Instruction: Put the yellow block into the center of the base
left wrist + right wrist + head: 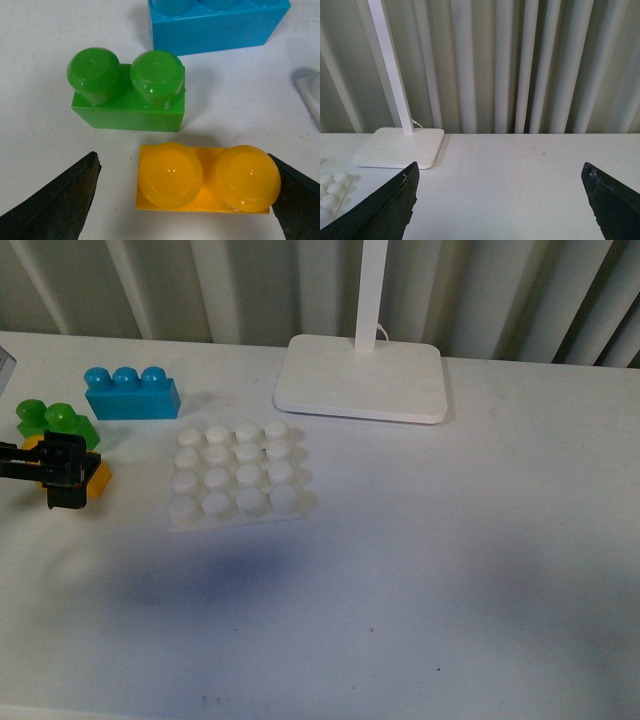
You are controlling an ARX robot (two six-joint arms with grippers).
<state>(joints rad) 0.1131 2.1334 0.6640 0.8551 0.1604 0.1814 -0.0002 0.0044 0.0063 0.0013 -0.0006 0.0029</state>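
With left pincer (66, 472) spread astride the block (205, 182), one finger (295, 200) at a stud (247, 175) and the other apart, risks nudging it askew on closing, or into the green brick (131, 95) just beside. Lies on the table (450, 590) left of the base (235, 475), clear of it, so calls for a lift and carry, with slipping off the rounded studs possible. Could also seat off-centre or tilted once over the base.

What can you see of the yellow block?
The yellow block is a small, shiny yellow-orange plastic brick with two round studs on top. It lies flat, studs up, on the white table, beside the green brick with a gap between. The left end effector is open around it, nearly touching one stud.
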